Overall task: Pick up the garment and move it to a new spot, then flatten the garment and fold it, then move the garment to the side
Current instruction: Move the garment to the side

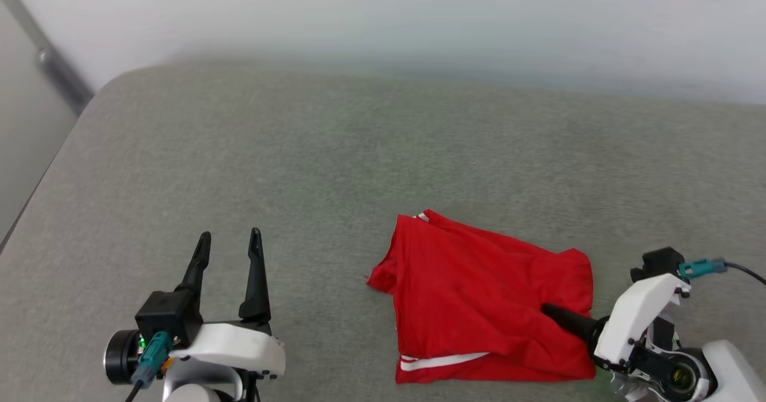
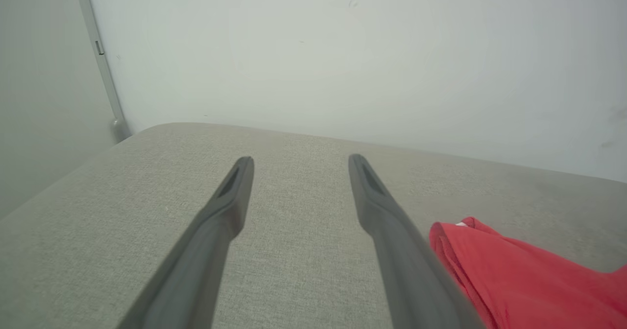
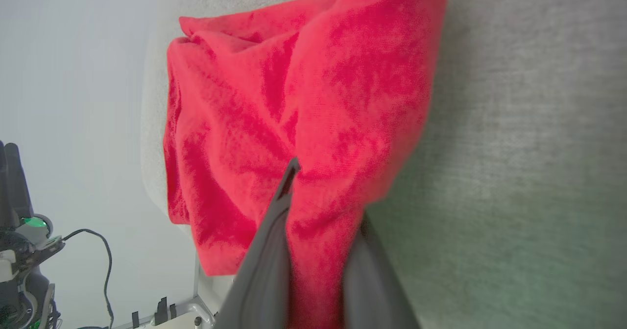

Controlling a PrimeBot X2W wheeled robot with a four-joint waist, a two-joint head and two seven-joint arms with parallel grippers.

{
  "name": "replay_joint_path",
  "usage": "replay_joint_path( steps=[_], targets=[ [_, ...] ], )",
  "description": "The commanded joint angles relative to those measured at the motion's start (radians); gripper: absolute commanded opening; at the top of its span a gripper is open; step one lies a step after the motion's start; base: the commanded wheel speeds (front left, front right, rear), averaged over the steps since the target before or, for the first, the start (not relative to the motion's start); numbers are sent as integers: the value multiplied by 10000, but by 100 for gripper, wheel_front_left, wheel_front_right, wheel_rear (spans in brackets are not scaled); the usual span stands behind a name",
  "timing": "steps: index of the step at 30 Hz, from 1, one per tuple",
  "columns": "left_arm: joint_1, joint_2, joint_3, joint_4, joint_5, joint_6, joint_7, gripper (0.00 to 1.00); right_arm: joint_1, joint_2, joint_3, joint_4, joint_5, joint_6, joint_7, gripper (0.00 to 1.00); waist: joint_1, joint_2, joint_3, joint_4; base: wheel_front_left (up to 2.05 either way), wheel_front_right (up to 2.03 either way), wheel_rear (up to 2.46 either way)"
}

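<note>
Garment (image 1: 479,294) lies rumpled on the grey cushion (image 1: 299,151), right gripper (image 1: 549,312) clamped on its right edge; left gripper (image 1: 230,234) spread wide, near left.

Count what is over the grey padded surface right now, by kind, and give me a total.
Garments: 1, the red garment, lying rumpled.
Grippers: 2, the left gripper open over bare surface, and the right gripper with a fold of the red cloth between its fingers.
Total: 3
</note>
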Motion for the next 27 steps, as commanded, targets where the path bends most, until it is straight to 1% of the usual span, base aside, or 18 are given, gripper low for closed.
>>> replay_joint_path(
  steps=[1, 5, 9, 12, 15, 18, 21, 23, 27],
  targets=[
    [142, 70, 76, -26, 33, 18, -44, 100, -205, -287, 354, -114, -394, -3, -254, 0, 0, 0, -334, -420, 0, 0, 0],
    [398, 127, 117, -140, -4, 58, -42, 100, -432, -929, 1296, -75, -1764, -3, -628, 0, 0, 0, -613, -1096, 0, 0, 0],
    [576, 131, 83, -237, 15, 91, -30, 100, -589, -1321, 1689, 156, -2874, -3, -818, 0, 0, 0, -810, -1925, 0, 0, 0],
    [639, 124, -5, -319, 34, 54, -7, 100, -682, -1494, 1695, 311, -3444, -5, -840, 0, 0, 0, -837, -2606, 0, 0, 0],
    [747, 185, 11, -443, 31, 117, 37, 100, -1090, -1475, 1902, 412, -3960, -4, -838, 0, 0, 0, -709, -3507, 0, 0, 0],
    [729, 224, -57, -676, 79, 137, 131, 100, -1740, -1433, 2112, 687, -4403, -5, -996, 0, 0, 0, -410, -4323, 0, 0, 0],
    [418, 274, -137, -950, 185, 154, 258, 100, -2436, -1384, 2226, 1054, -4592, -5, -1374, 0, 0, 0, 122, -4881, 0, 0, 0],
    [161, 319, -227, -1128, 301, 120, 359, 100, -2920, -1434, 2264, 1329, -4699, -5, -1747, 0, 0, 0, 575, -5124, 0, 0, 0],
    [-581, 521, -455, -1467, 640, -61, 700, 100, -3872, -1777, 2185, 2024, -4957, -5, -2572, 0, 0, 0, 1618, -5325, 0, 0, 0]
  ],
)
